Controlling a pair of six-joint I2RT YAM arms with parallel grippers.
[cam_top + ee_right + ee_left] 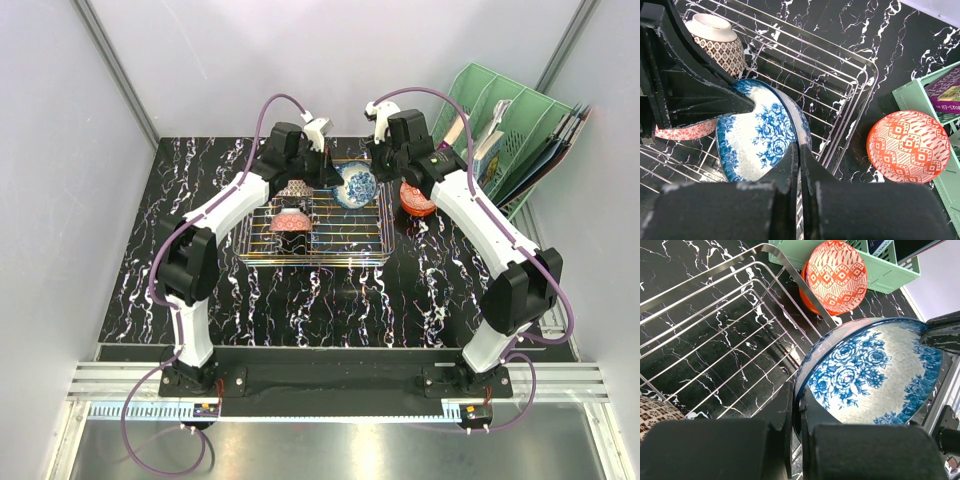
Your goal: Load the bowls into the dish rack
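Where left tool (796,407) grips blue bowl (875,370), roses clear wrist-side, indistinct overhead

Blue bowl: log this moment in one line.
blue bowl: tilted over rack | left jaws, right jaws: shut on rim | orange bowl: outside rack

Black marbled tabletop (300,300): wire dish rack (340,242) central; orange-red bowls (416,198) at its 3 o'clock; green file organiser (500,120) at 2 o'clock.
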